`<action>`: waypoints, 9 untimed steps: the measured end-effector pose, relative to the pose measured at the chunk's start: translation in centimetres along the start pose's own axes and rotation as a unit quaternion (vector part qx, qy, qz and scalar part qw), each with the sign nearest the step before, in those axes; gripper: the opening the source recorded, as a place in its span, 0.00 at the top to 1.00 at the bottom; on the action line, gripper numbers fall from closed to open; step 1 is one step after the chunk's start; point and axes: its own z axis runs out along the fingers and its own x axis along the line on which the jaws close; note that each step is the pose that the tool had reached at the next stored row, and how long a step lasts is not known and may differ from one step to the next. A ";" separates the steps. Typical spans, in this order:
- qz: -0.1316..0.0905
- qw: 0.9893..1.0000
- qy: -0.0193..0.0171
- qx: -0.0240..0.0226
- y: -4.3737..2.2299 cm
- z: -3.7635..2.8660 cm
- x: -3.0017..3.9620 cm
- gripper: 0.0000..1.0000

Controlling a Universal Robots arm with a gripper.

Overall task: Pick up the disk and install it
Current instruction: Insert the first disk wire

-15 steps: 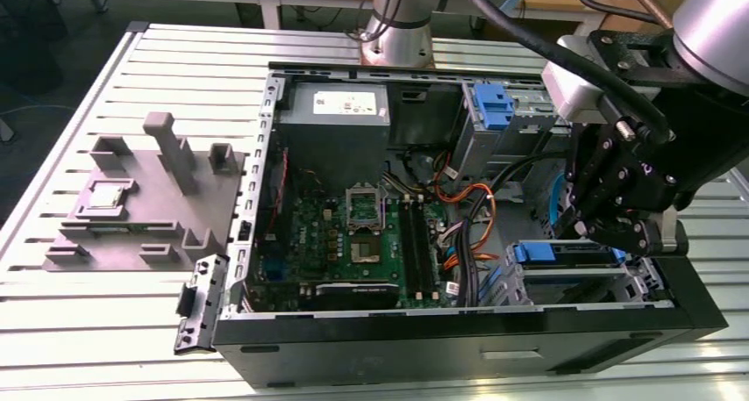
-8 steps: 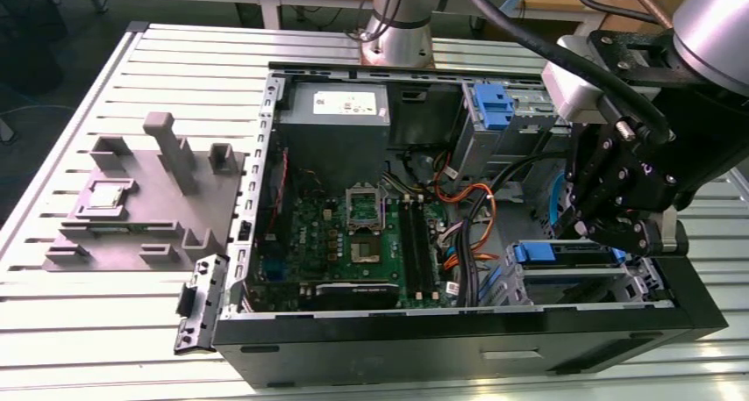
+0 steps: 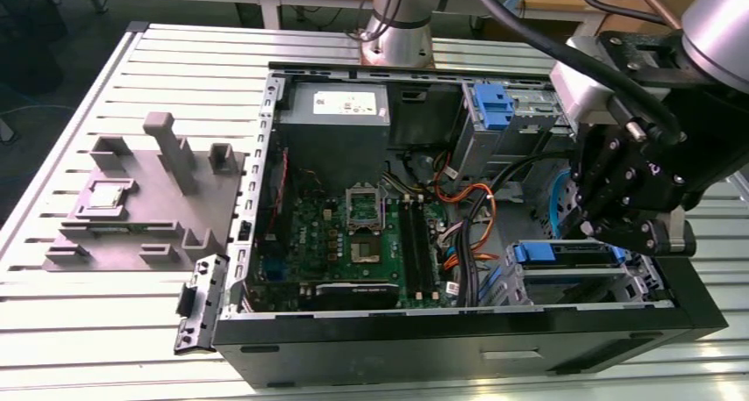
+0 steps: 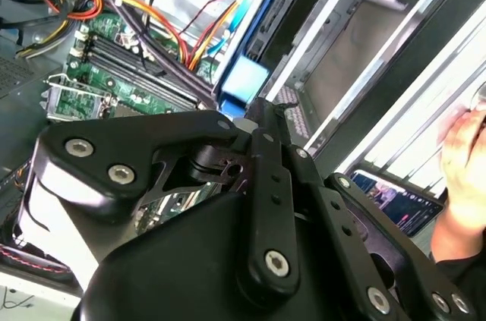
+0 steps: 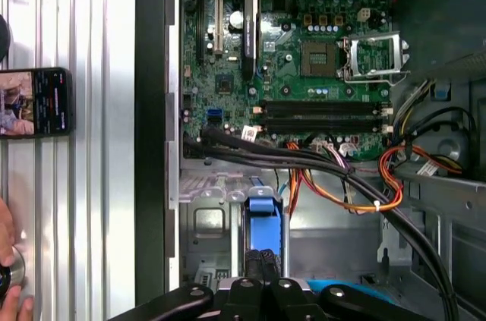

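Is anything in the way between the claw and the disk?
Nothing I can see. The claw hangs close by the blue-framed disk in the corner of the case; the cables lie off to the exterior view's left of it.

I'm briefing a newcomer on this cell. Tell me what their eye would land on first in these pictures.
The open computer case in the middle of the slatted table, its green motherboard bared, draws the eye first. At the exterior view's right the black gripper hangs close to the blue-framed disk in the case's corner bay. In the first wrist view a phone lies on the table beside the case.
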 end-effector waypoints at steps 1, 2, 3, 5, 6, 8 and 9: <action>0.000 1.000 0.000 0.000 -0.26 -0.01 -0.01 0.90; 0.000 1.000 0.000 0.000 -0.41 -0.01 -0.01 0.90; 0.000 1.000 0.000 0.000 -0.45 -0.01 -0.02 0.90; -0.004 1.000 0.000 0.000 -0.45 -0.04 -0.01 0.90; -0.007 1.000 0.000 0.000 -0.45 -0.04 -0.01 0.90; -0.011 1.000 0.000 0.000 -0.46 -0.05 -0.01 0.90; -0.017 1.000 0.000 -0.001 -0.46 -0.05 -0.01 0.90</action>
